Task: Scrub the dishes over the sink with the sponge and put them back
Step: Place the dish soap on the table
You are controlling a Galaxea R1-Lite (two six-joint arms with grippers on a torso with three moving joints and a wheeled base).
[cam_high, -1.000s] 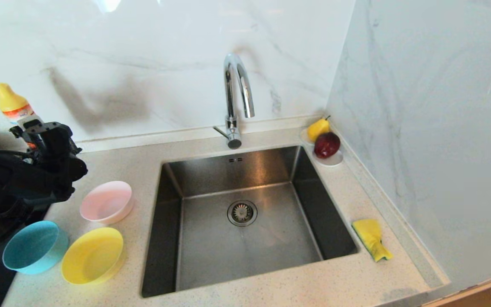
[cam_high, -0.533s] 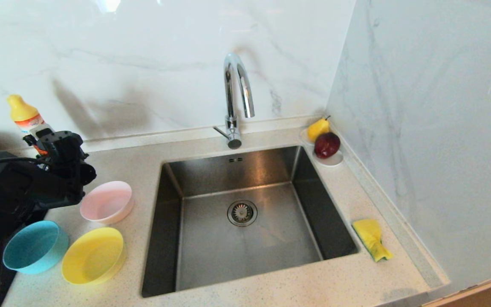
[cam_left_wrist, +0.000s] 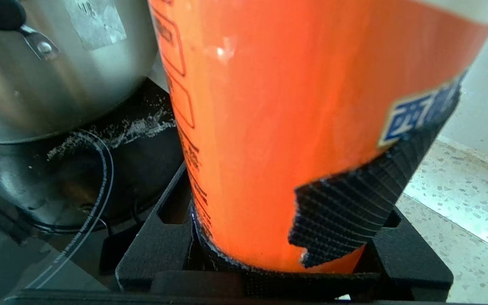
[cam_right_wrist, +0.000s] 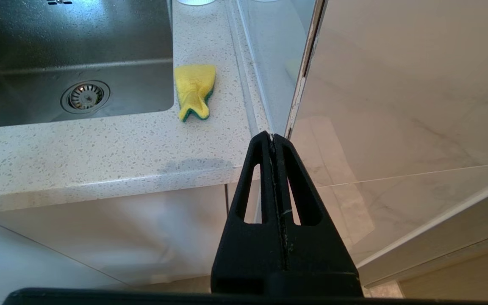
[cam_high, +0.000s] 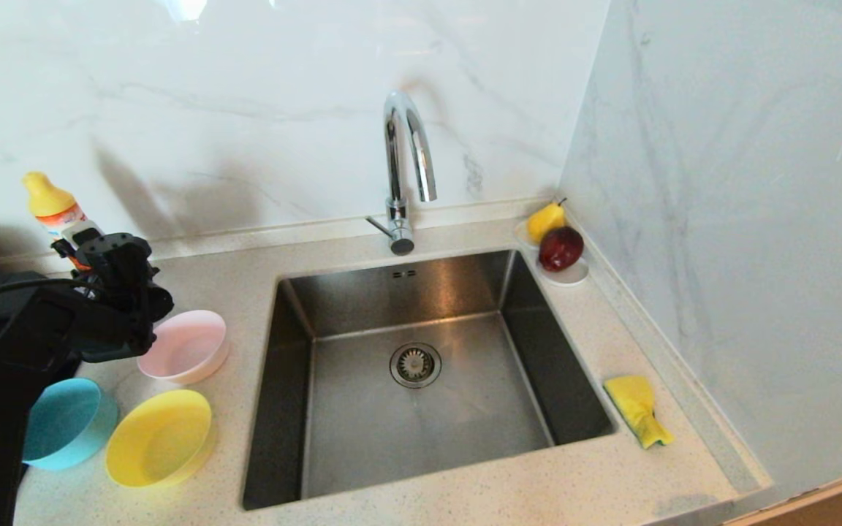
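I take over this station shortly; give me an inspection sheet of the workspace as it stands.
Surface: speckled countertop around steel sink, basin bare.
Job's things: pink bowl, blue bowl, yellow bowl left of sink; sponge right of it.
Clutter: pear and red fruit on saucer; steel pot.
Grippers: left gripper shut on orange bottle; right gripper shut, empty, below counter edge.
Cables: black cable on left arm.
Surroundings: marble walls, tap.
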